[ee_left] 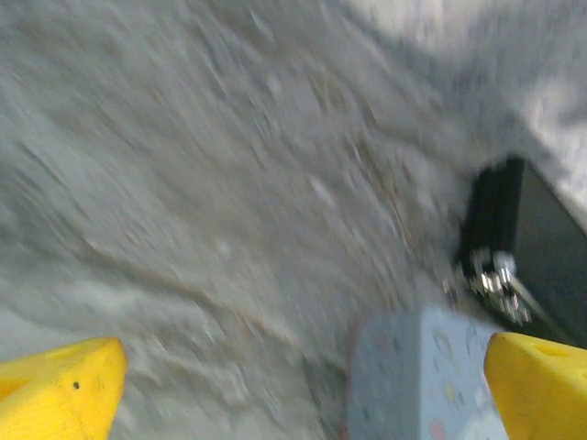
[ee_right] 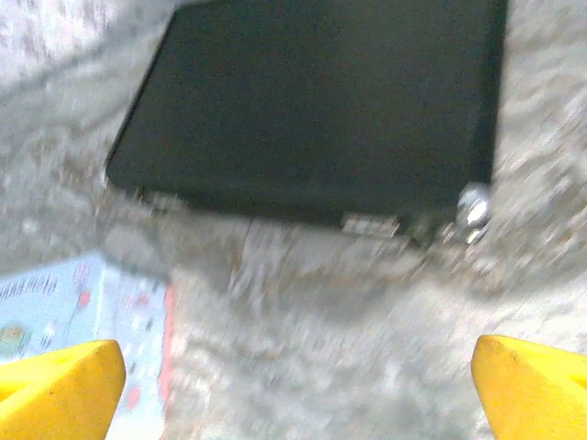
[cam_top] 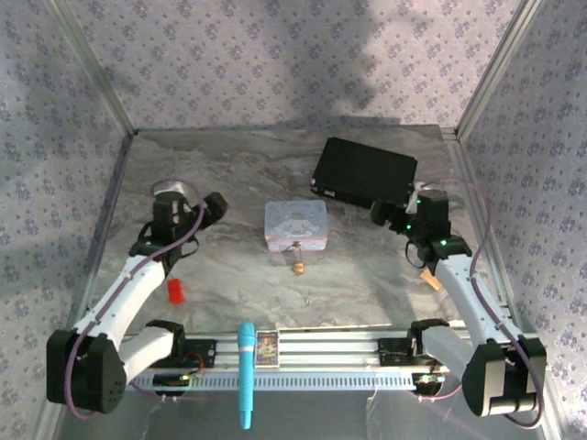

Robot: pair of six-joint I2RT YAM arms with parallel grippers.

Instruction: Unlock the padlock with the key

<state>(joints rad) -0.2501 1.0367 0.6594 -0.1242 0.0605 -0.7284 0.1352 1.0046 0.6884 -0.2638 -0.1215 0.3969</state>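
The padlock (cam_top: pixel 298 268) is a tiny brass-gold lump on the marbled table, just in front of the pale lavender tin (cam_top: pixel 295 225). A thin stem runs from it toward the tin; I cannot tell whether that is the key. My left gripper (cam_top: pixel 216 205) hovers left of the tin, open, its yellow fingertips (ee_left: pixel 64 390) wide apart with nothing between them. My right gripper (cam_top: pixel 379 214) sits right of the tin, near the black box, also open and empty. The left wrist view, blurred, has the left gripper (ee_left: pixel 303 394) beside the tin's corner (ee_left: pixel 413 376). The right gripper (ee_right: pixel 293 385) is over bare table.
A black box (cam_top: pixel 364 171) lies at the back right, also seen as the black box (ee_left: pixel 532 247) and black box (ee_right: pixel 321 101). The tin's edge (ee_right: pixel 83 312) is at lower left. A small red block (cam_top: pixel 175 291) lies by the left arm. A blue stick (cam_top: pixel 247 371) and a card (cam_top: pixel 267 346) rest on the front rail.
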